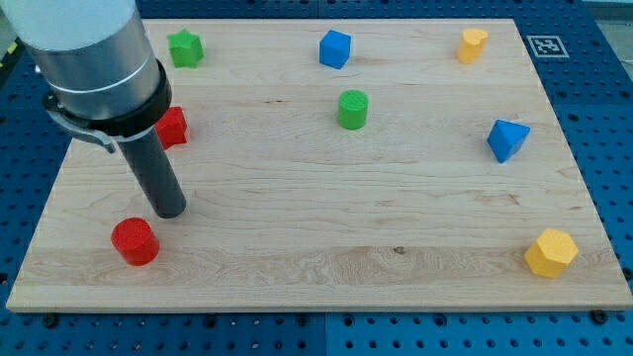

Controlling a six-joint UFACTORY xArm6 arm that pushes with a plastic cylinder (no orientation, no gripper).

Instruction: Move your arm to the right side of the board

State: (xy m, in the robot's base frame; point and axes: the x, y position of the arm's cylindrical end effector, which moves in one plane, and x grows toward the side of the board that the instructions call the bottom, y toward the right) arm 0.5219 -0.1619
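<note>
My tip (pixel 170 211) rests on the wooden board (pixel 326 247) at the view's left. A red cylinder (pixel 135 242) lies just below and left of the tip. A red block (pixel 173 127) sits partly hidden behind the rod, above the tip. A green star block (pixel 185 47) is at the top left. A blue cube (pixel 335 48) and a green cylinder (pixel 352 109) are near the top middle. On the right side lie a yellow block (pixel 473 44) at the top, a blue block (pixel 507 139) lower down, and a yellow hexagonal block (pixel 551 252) at the bottom right.
The board lies on a blue perforated table (pixel 603 129). A black and white marker tag (pixel 546 45) sits at the board's top right corner. The arm's grey body (pixel 89 59) covers the board's top left part.
</note>
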